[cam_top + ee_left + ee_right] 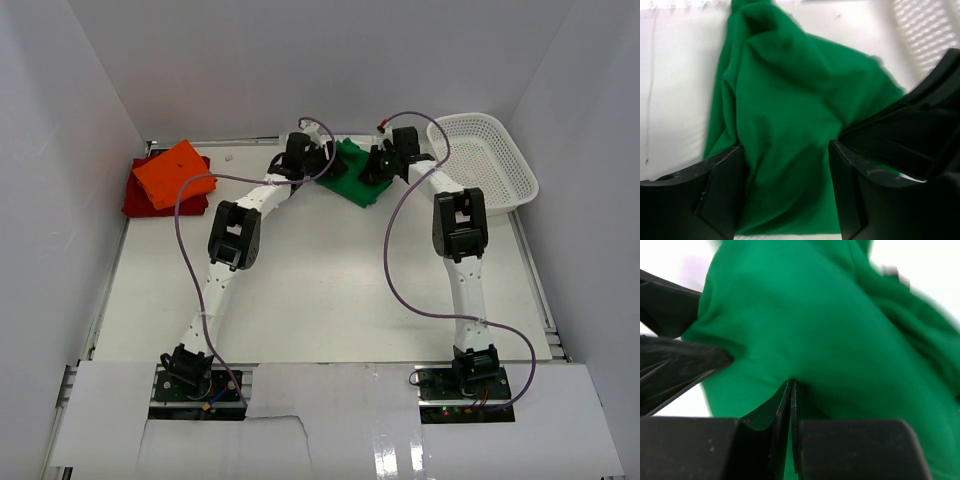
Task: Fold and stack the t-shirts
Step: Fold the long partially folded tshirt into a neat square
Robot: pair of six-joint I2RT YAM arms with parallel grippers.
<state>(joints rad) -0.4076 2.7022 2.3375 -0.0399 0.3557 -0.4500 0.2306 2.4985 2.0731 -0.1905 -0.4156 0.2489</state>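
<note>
Counting 1 green tee (352, 186), 1 orange tee (175, 172), 1 dk-red tee (136, 197), 1 basket (521, 181).

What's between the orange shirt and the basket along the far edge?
Top view: the green t-shirt, with the left gripper and the right gripper both on it.

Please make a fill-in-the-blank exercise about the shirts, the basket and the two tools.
1. The dark red t-shirt lies under the ____ one.
2. The right tool is ____ on the green t-shirt.
3. The left tool, over that shirt, stands ____.
4. The white mesh basket sits to the ____ of that shirt.
Missing words: orange; shut; open; right.
</note>
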